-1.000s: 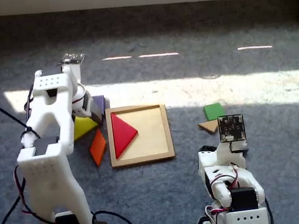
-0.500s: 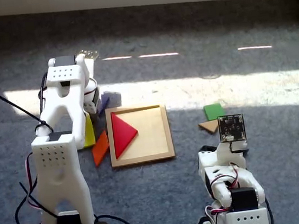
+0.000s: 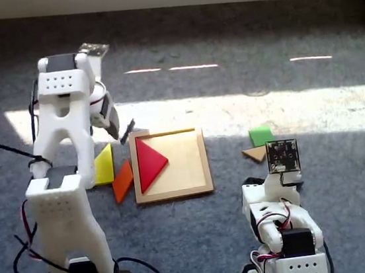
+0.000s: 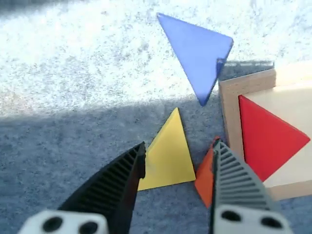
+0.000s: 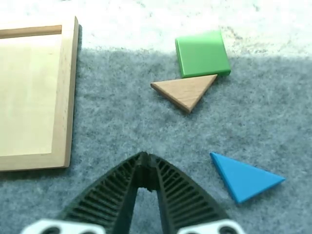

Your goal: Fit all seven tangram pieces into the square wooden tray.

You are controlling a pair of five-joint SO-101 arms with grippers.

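Flat red triangle [image 3: 148,162] is seated in the square wooden tray [image 3: 204,157]; six are left outside it. Fingers: left gripper [image 4: 179,145] parted, right gripper [image 5: 145,156] closed together.

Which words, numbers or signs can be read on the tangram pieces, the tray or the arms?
None can be read. The wooden tray, the red triangle and the green square are plain; nothing legible shows on the camera board.
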